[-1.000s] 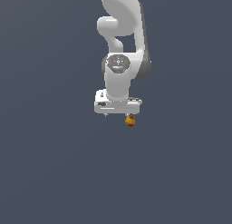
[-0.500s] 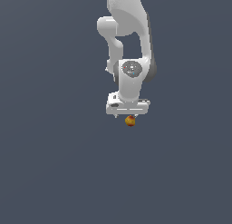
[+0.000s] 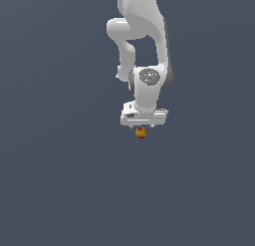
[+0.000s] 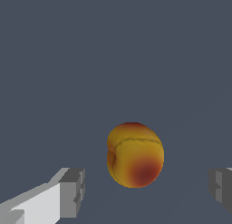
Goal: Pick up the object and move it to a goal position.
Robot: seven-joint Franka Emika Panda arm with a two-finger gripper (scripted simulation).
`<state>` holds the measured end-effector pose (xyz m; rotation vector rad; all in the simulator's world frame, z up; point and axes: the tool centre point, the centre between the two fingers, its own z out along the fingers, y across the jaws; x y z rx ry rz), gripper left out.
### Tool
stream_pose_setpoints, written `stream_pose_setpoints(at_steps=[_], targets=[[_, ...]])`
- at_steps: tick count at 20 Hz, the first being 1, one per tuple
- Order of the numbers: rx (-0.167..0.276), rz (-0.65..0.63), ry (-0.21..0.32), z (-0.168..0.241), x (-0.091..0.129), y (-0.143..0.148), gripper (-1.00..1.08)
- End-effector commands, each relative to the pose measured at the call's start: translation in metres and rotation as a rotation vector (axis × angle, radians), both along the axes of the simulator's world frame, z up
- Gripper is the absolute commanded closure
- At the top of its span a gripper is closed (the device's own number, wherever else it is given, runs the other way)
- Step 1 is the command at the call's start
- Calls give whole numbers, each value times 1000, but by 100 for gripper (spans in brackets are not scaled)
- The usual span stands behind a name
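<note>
- Yellow-orange with red patches, the ball [image 3: 141, 132] sits on the flat dark grey floor [image 3: 60, 190], directly under the white gripper [image 3: 141, 126] in the exterior view.
- In the wrist view the ball [image 4: 135, 154] lies between the two grey fingertips [image 4: 72, 192], nearer to the one on the white finger than to the other at the picture's edge.
- Neither fingertip touches it; grey floor shows on both sides of the ball, so the jaws stand wide apart and hold nothing.
- Seen close, the ball is not a true sphere: it is slightly taller than wide in the wrist picture, so its long axis runs roughly across the line joining the fingertips.
- A curved crease crosses its upper part, and a dark red blotch marks its lower face; another red patch caps the far end.
- The arm [image 3: 142, 46] comes down from the top of the exterior view, with the wrist roughly vertical above the ball.
- How much gap is left between the fingertips and the floor cannot be told.
</note>
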<state>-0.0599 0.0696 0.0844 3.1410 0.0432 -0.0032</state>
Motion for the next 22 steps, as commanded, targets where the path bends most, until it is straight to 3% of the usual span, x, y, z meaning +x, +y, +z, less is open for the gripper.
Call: stream_pose_setpoints(at_steps=[1, 17, 18, 22], targets=[[0, 0, 0, -1, 0, 0, -92], [0, 0, -2, -51, -1, 1, -92], [0, 0, -2, -51, -1, 1, 108], [0, 0, -2, -51, -1, 1, 108]])
